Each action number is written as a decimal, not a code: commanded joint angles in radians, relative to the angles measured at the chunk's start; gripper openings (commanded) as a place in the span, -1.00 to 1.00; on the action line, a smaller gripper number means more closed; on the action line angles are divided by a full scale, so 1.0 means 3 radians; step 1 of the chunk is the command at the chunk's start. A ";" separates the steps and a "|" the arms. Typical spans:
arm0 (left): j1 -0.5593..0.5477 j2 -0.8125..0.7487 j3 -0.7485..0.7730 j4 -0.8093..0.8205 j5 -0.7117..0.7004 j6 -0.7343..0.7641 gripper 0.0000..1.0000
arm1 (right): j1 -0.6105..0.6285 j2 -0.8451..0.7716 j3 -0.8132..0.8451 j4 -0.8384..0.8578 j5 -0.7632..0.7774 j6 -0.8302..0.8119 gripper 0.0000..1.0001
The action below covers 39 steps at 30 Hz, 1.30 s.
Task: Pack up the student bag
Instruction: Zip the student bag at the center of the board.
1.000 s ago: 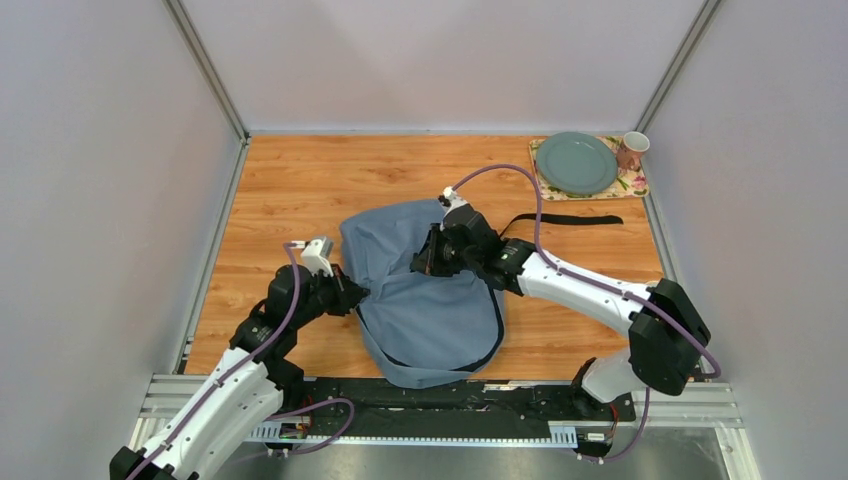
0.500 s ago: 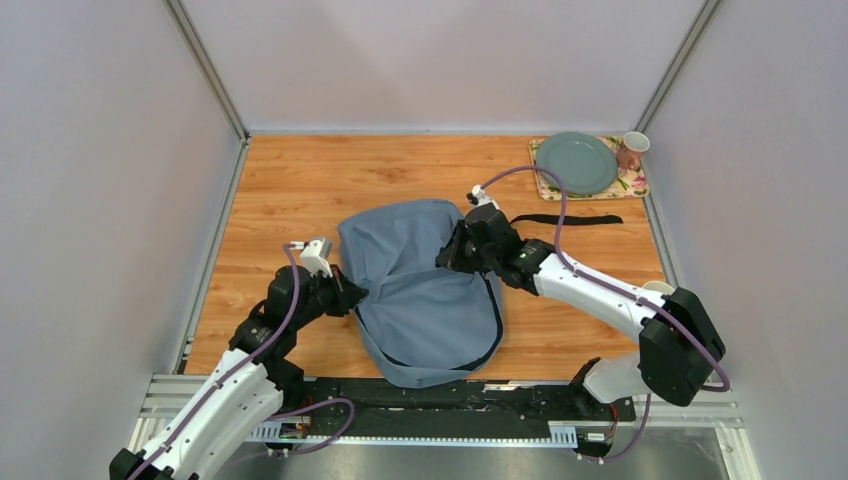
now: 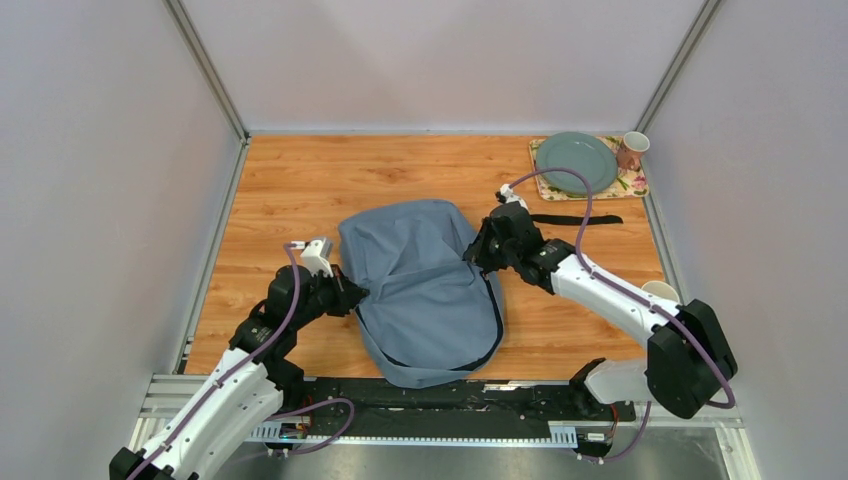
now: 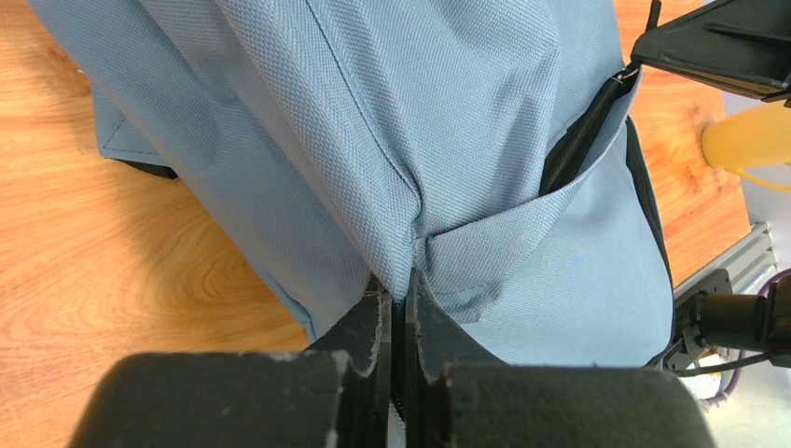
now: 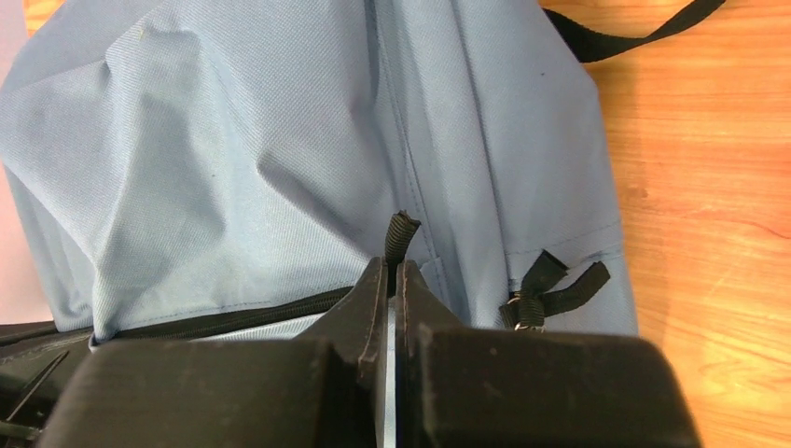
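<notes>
Grey-blue woven fabric: the large soft backpack (image 3: 420, 290) lies flat at the centre of the wood-grain table (image 3: 300, 190), its near end reaching the table's front edge. The left gripper (image 4: 399, 280), jaws pressed together, pinches a fold of cloth at the bag's left side. The right gripper (image 5: 392, 273), likewise closed, clamps a short black webbing zip tab (image 5: 401, 231) on the bag's right side; the tab's tip protrudes above the fingers. The dark zip (image 5: 252, 313) passes behind those fingers and is lost there. The bag's interior is not visible. One black strap (image 3: 575, 219) extends rightward, its root hidden by the right arm. From above, the wrists mask both sets of fingertips. A green round plate (image 3: 576, 163) and a pink cup (image 3: 632, 150) stand at the far right corner.
</notes>
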State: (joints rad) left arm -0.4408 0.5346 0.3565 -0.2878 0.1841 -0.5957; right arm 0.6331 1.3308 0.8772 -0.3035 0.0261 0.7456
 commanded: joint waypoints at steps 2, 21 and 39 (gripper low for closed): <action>0.0079 -0.0003 0.0162 0.0049 -0.0215 0.0155 -1.00 | -0.0203 -0.0151 -0.0101 -0.0231 0.0496 -0.0271 -1.00; 0.0624 0.0768 0.0636 0.0489 0.0429 0.0457 -1.00 | -0.0249 -0.0682 -0.0332 -0.0374 0.0537 -0.0164 -1.00; 0.0902 0.0044 0.0362 -0.0431 0.0695 0.0524 0.53 | -0.0300 -0.1654 -0.0745 -0.0830 -0.0223 0.0096 0.34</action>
State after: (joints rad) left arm -0.1722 0.6006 0.5095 -0.3511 0.4046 -0.4389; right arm 0.5465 0.8806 0.7444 -0.5640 0.0929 0.6910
